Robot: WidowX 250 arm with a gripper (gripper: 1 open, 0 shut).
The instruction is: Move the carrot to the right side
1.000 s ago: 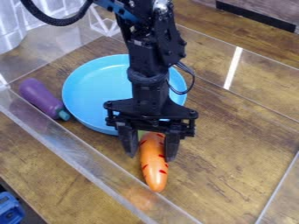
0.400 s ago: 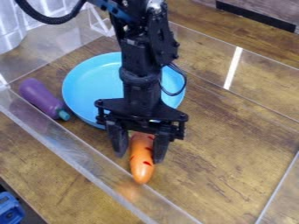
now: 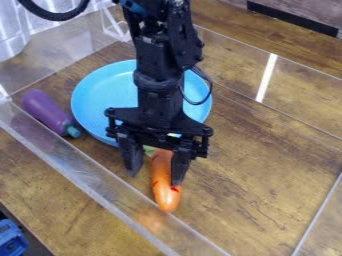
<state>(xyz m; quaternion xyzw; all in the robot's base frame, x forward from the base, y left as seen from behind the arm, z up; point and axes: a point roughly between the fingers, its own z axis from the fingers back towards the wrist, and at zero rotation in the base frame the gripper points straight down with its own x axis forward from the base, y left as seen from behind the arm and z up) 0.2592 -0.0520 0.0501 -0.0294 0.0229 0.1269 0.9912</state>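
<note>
The carrot [image 3: 164,187] lies on the wooden desk [image 3: 267,160] near the low clear wall [image 3: 94,180] that runs along the front edge, at about 6 o'clock from the middle of the view. It is glossy orange and tapered, its narrow tip pointing toward 6 o'clock and its upper end up between the black fingers, where a bit of the green leafy top can be seen. A bright highlight runs down its body.

The end effector [image 3: 158,163] stands upright over the carrot, its two fingers set at a middling spread on either side of the carrot's upper part. Whether the fingers press the carrot or merely flank it cannot be told.

Toward 3 o'clock from the carrot the desk is bare brown wood for a long stretch, reaching out to the far clear wall [image 3: 314,215] at the right edge. Toward 6 o'clock there is little room before the front wall. A streak of glare lies on the wood at about 2 o'clock.

At 11 o'clock from the carrot, just behind the end effector, sits a light blue plate [image 3: 114,95], partly covered by the arm [image 3: 160,60]. At 9 to 10 o'clock, touching or just beside the plate's left rim, lies a purple toy eggplant [image 3: 48,110], close to the left clear wall.
</note>
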